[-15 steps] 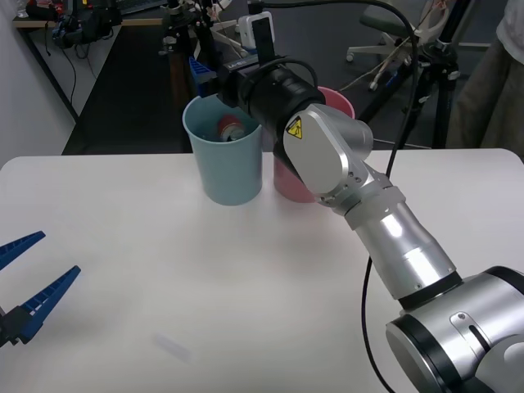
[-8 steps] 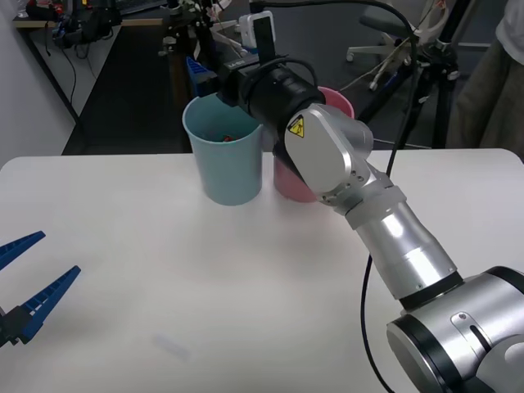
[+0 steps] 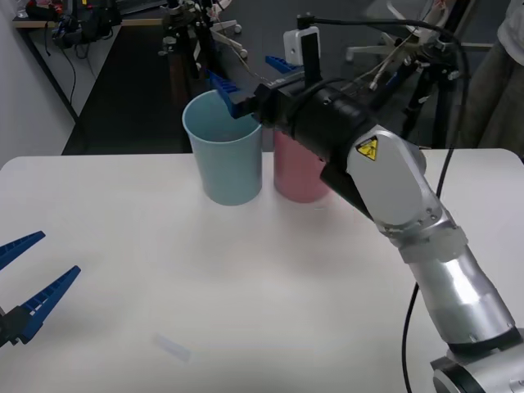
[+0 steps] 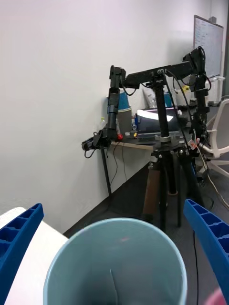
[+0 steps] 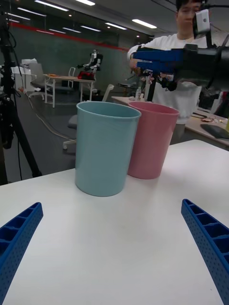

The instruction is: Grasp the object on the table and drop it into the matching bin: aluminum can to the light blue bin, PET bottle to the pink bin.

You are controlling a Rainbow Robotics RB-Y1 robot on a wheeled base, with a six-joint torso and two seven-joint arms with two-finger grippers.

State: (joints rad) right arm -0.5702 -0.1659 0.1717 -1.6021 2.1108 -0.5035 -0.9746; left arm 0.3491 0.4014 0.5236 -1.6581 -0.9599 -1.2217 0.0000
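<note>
Where white table (image 3: 246, 286) meets dark lab floor: tripods, chairs beyond | light blue bin (image 3: 223, 147) touching pink bin (image 3: 299, 168) near far edge | right gripper (image 3: 246, 82) splayed, empty, above blue rim | right wrist: bin interior, can not discernible | left gripper (image 3: 24, 282) spread wide, low at near-left.

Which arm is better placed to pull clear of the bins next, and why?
Right. The right claw hangs open above the light blue bin, beside the pink bin. The left claw waits open, low at the table's left edge.
</note>
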